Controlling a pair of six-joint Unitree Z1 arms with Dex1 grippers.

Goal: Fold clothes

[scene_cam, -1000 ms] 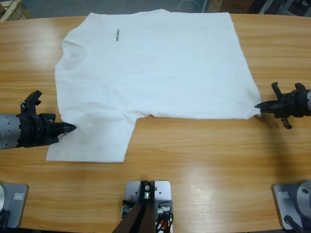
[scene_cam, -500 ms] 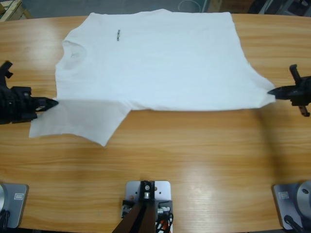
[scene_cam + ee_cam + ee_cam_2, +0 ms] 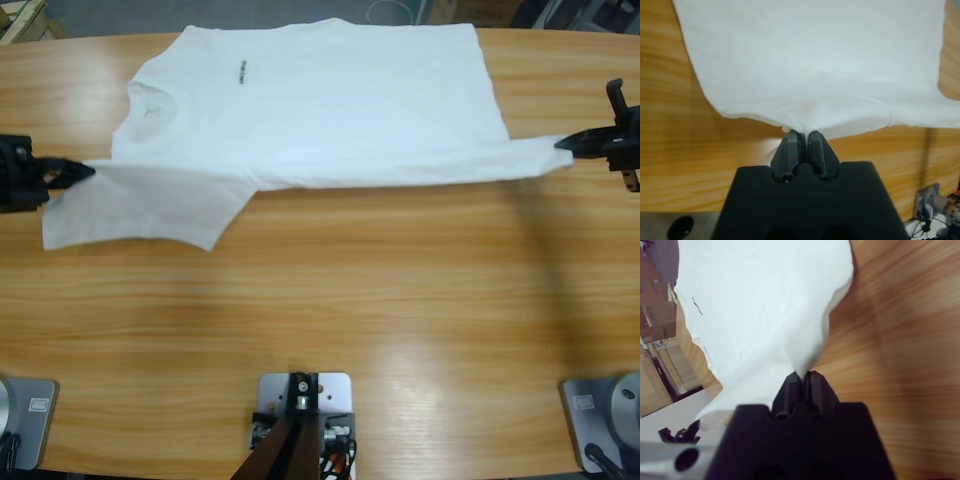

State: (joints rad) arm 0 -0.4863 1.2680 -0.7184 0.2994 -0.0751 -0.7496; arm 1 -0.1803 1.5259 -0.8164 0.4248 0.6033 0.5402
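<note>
The white T-shirt (image 3: pixel 320 100) is spread on the far half of the wooden table (image 3: pixel 330 310), its collar toward the left and a small dark mark (image 3: pixel 242 72) near it. The shirt's near edge is pinched at the left by the left end effector (image 3: pixel 88 171) and at the right by the right end effector (image 3: pixel 562 143), and is held stretched between them, with one sleeve (image 3: pixel 140 208) hanging below the left pinch. Both pairs of jaws are pressed together on the cloth.
</note>
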